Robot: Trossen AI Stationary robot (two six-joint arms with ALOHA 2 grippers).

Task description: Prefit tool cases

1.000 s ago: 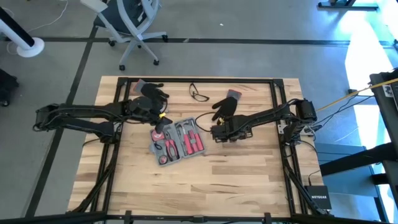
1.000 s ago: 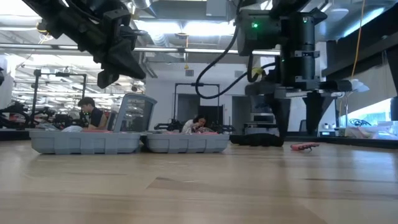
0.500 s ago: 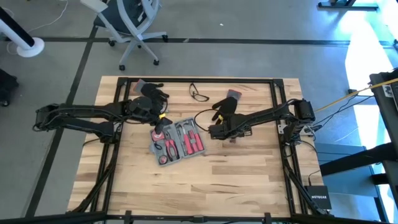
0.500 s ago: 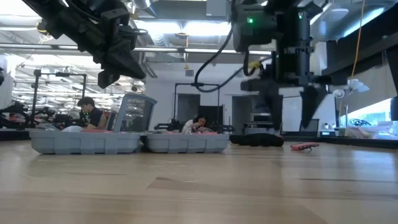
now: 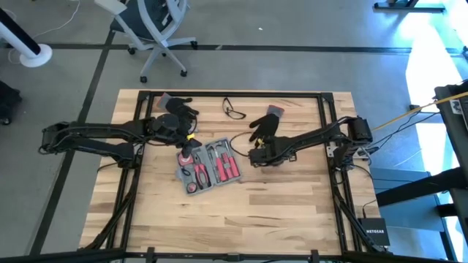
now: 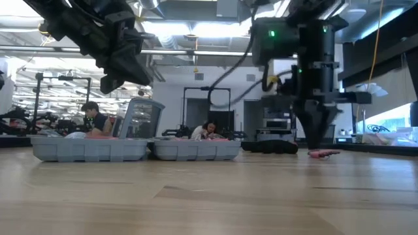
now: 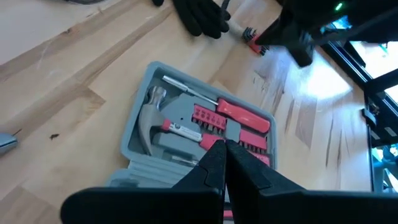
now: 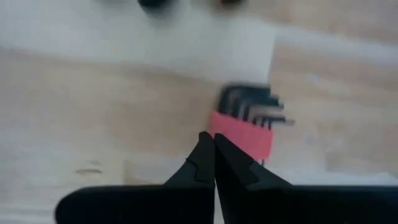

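Tool case (image 5: 208, 166) lying open mid-table (image 5: 292, 212), arms coming in from both sides.
Left gripper (image 5: 187, 148) hanging over the case's far-left end; right gripper (image 5: 254, 155) sitting just right of the case, above the hex key set (image 8: 247, 124) on the table. One glove (image 5: 265, 123) lying behind the right gripper, another glove (image 5: 176, 104) behind the left; glasses (image 5: 234, 109) lying between the two.

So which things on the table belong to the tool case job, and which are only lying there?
Belong to the job:
- open tool case
- red hex key set, on the bare wood beside the case
- shut right hand, over that set

Only lying there:
- two black gloves
- safety glasses
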